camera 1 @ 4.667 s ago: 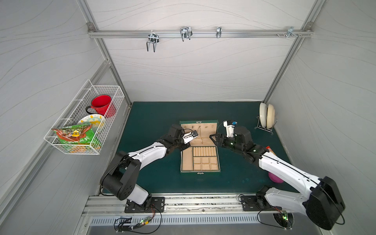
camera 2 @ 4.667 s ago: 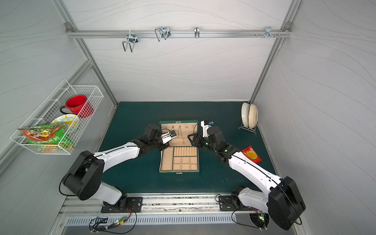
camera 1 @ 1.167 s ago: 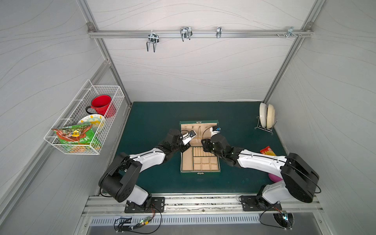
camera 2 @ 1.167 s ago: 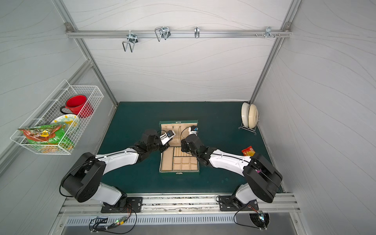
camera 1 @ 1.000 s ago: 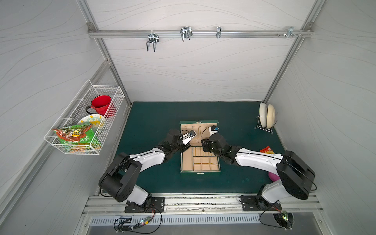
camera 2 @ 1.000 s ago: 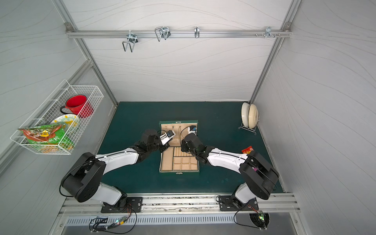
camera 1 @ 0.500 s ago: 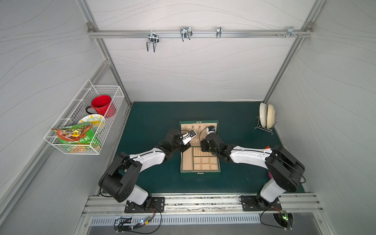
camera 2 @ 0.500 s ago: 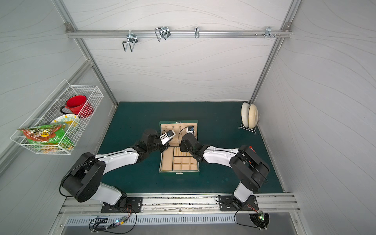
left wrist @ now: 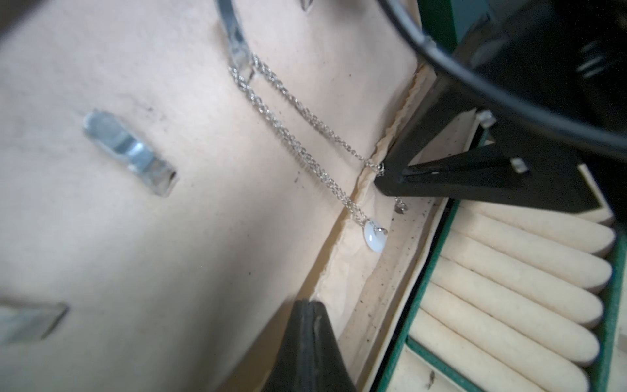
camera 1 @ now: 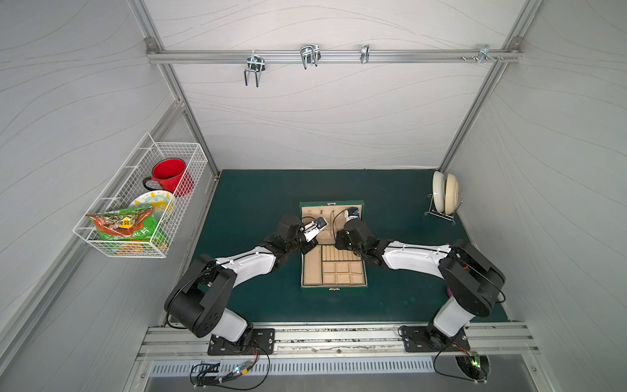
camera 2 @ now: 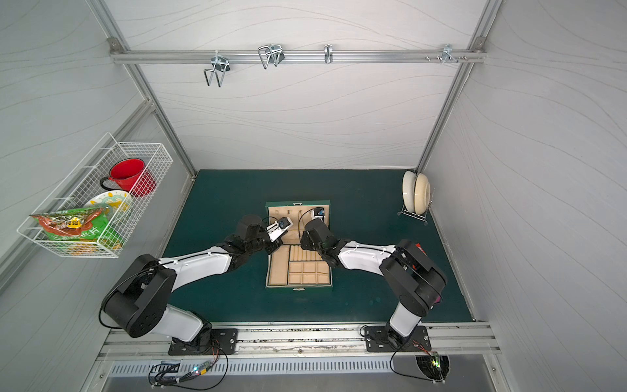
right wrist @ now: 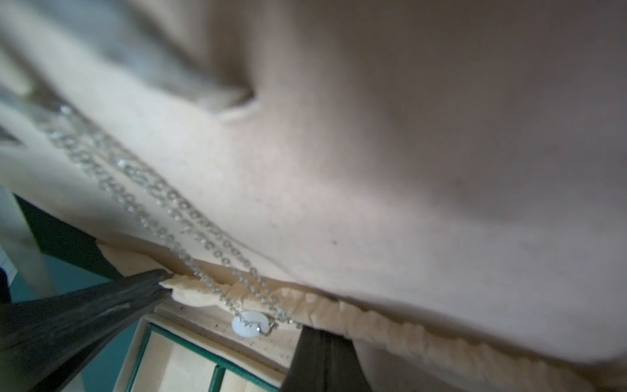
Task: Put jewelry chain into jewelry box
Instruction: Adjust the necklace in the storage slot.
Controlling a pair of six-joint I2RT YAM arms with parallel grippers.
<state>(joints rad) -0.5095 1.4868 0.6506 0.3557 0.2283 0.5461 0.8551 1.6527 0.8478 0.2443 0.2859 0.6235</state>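
The left arm (camera 1: pixel 244 263) and the right arm (camera 1: pixel 414 261) are built alike: glossy white shells on the long links and matte black round housings at the joints. A black cable (left wrist: pixel 424 44) runs outside the right wrist. Each arm stands on a black base plate (camera 1: pixel 263 337) with screws. The left end effector (left wrist: pixel 310 303) and the right end effector (left wrist: pixel 381 178) have black tapered fingers (left wrist: pixel 305 349).

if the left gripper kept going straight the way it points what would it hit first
Most likely the gathered pocket edge inside the jewelry box lid. The shut left gripper looks to sit right at it, beside the jewelry chain, though depth is unclear.
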